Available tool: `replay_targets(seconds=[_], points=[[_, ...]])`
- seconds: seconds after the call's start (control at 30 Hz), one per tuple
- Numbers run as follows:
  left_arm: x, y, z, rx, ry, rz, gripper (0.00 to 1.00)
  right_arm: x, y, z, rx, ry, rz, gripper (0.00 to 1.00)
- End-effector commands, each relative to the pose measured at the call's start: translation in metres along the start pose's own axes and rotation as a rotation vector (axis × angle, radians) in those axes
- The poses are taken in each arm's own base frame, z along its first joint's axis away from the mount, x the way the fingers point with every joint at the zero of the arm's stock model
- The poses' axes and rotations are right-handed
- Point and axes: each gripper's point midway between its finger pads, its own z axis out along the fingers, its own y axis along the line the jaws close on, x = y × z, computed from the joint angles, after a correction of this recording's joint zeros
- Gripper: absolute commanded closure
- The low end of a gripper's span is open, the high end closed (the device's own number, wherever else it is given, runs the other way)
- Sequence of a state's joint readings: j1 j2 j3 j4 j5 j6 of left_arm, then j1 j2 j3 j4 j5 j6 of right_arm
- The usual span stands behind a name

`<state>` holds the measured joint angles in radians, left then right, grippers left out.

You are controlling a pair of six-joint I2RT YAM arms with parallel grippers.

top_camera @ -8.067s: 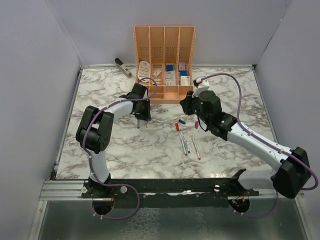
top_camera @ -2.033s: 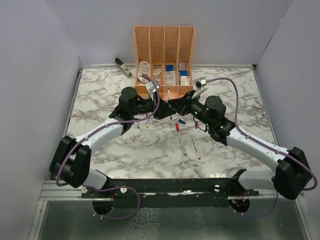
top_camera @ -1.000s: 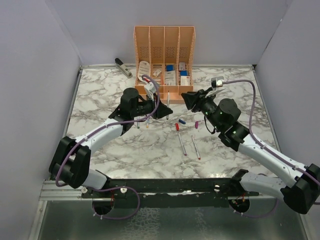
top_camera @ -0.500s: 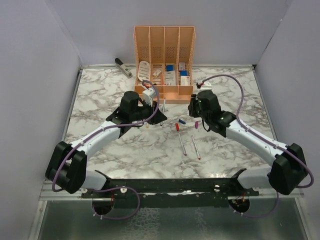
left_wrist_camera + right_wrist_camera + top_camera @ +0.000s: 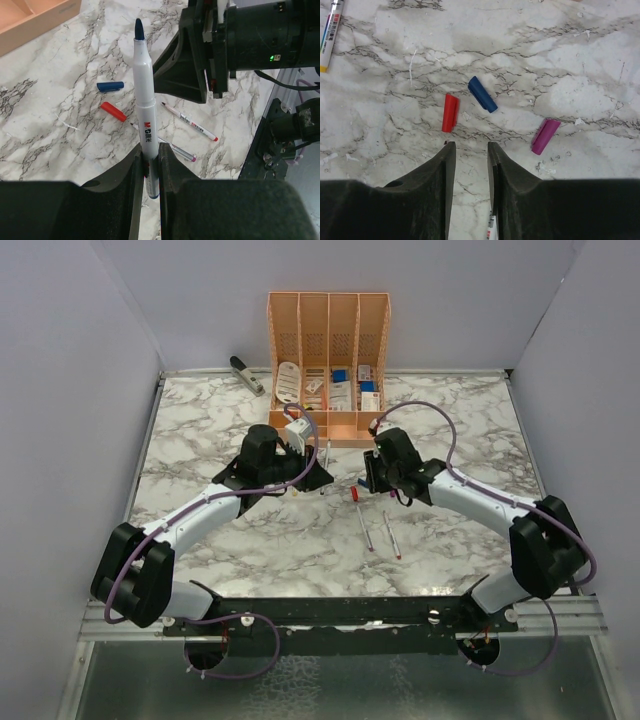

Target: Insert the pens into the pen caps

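Above marble table (image 5: 200,440), left end effector (image 5: 151,151) pinches pen (image 5: 143,100), blue tip outward.

White marble-patterned tabletop (image 5: 200,430)
Peach slotted plastic organiser (image 5: 328,335) at its far edge; two thin whitish pens (image 5: 365,527) near its middle.

yellow-tipped pen (image 5: 330,35): cut by top edge | blue-tipped pen (image 5: 144,100): lower end visible below left gripper's fingertips | orange organizer (image 5: 30,20): cropped at corner
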<state>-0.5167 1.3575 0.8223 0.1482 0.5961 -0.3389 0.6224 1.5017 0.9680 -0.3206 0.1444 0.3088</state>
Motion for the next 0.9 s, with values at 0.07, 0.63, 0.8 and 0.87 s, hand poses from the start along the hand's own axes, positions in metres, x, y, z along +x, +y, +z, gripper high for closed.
replay_targets(seconds=[0.07, 0.63, 0.8, 0.87], points=[[-0.002, -0.013, 0.0, 0.077, -0.01, 0.016, 1.0, -0.007, 0.013, 0.016, -0.057, 0.011, -0.048, 0.64], [-0.003, -0.01, 0.004, 0.083, 0.01, 0.032, 1.0, -0.003, -0.013, 0.059, 0.035, 0.105, -0.147, 0.61], [-0.003, -0.01, 0.005, 0.082, 0.009, 0.034, 1.0, -0.003, -0.019, 0.064, 0.007, 0.118, -0.166, 0.56], [-0.003, -0.009, 0.005, 0.079, 0.01, 0.031, 1.0, -0.003, -0.02, 0.065, 0.0, 0.121, -0.173, 0.51]])
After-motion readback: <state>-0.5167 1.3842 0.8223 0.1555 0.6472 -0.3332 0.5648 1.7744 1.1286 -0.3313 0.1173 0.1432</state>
